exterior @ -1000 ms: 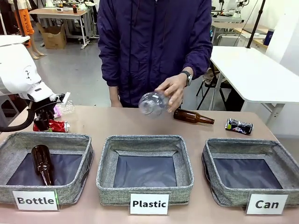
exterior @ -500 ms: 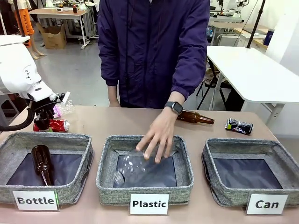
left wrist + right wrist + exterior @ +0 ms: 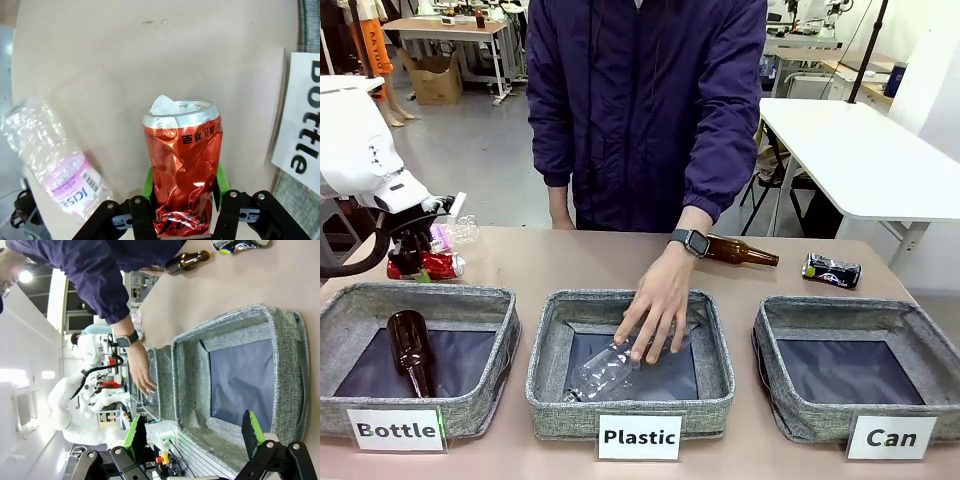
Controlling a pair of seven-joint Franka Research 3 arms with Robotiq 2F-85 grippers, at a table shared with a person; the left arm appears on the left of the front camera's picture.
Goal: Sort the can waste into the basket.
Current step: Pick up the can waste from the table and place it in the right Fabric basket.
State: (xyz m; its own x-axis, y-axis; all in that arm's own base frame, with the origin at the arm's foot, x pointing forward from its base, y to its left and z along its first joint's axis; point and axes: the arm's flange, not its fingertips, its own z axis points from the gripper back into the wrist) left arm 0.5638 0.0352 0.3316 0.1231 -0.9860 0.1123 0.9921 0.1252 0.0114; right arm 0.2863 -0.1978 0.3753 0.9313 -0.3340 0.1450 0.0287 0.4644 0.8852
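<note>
1. Beige tabletop (image 3: 520,265) carries 3 grey fabric bins in a row on the robot's side; take the middle one, the "Plastic" bin (image 3: 545,340), as your landmark.
2. Far left of the "Plastic" bin, behind the "Bottle" bin (image 3: 340,300), your left gripper (image 3: 184,184) has its jaws clamped on the red can (image 3: 184,160), and the green pads press both crumpled sides.
3. Just beside the red can you see a clear bottle with a pink label (image 3: 55,160) lying on the table.
4. Right of the "Plastic" bin sits the "Can" basket (image 3: 775,330); your right gripper (image 3: 194,431) hangs short of its near rim with jaws spread wide, holding nothing.
5. Farther right of the "Plastic" bin, behind the "Can" basket, the dark can (image 3: 831,270) lies on the table, well apart from both of your grippers.
6. Inside the "Plastic" bin, the person's hand (image 3: 655,310) rests its fingers on a second clear bottle (image 3: 605,368).
7. Behind the "Plastic" bin's far right corner, 1 brown bottle (image 3: 738,251) lies on the table; another brown bottle (image 3: 410,350) lies in the "Bottle" bin.
</note>
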